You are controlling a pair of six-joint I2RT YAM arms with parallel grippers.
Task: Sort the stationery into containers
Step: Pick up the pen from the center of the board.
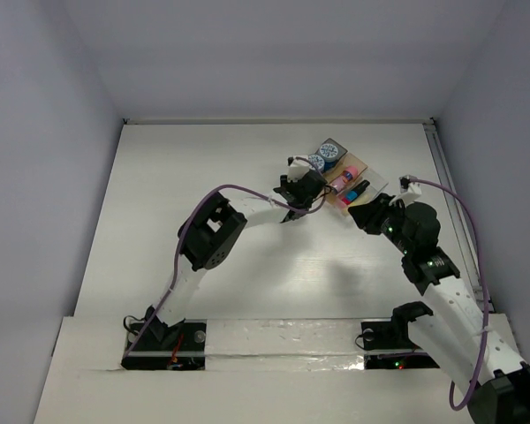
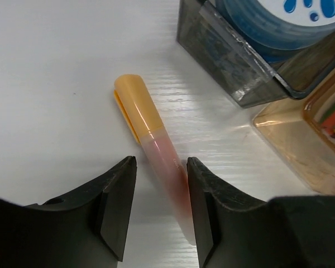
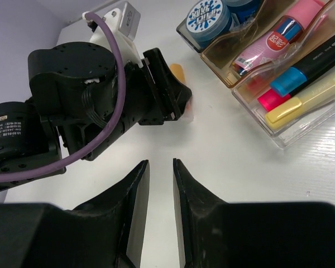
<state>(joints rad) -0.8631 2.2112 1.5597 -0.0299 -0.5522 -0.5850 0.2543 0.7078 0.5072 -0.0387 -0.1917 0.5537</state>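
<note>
My left gripper [image 2: 161,164] is down at the white table [image 1: 203,177], jaws parted, its two black fingers [image 2: 120,206] on either side of a short orange-capped marker [image 2: 142,120] with a translucent pinkish barrel. The marker lies flat on the table, cap pointing away from me. The barrel looks to touch one finger, while a strip of table shows between it and the other, so I am around it, not clamped on it. Just beyond the marker stands the joined cluster of small rectangular plastic trays. Nearest is the dark smoky grey tray [image 2: 223,61], holding a round blue-and-white pot [image 2: 279,22]. Beside it is the translucent amber tray [image 2: 290,139]. My right gripper [image 3: 159,167] hovers over bare table near the cluster, its jaws a narrow slit apart with nothing between them. From that wrist I see my left gripper's black body and purple cable [image 3: 114,84], with the marker's orange cap showing behind the fingers. In the amber tray lies a stubby pink stick [image 3: 273,39] with a round label. The clear tray [image 3: 285,142], on the far side of the amber one from the grey tray, holds a black marker with a blue cap [image 3: 307,70], a pink marker [image 3: 273,100] and a yellow marker [image 3: 307,97], lying side by side.
</note>
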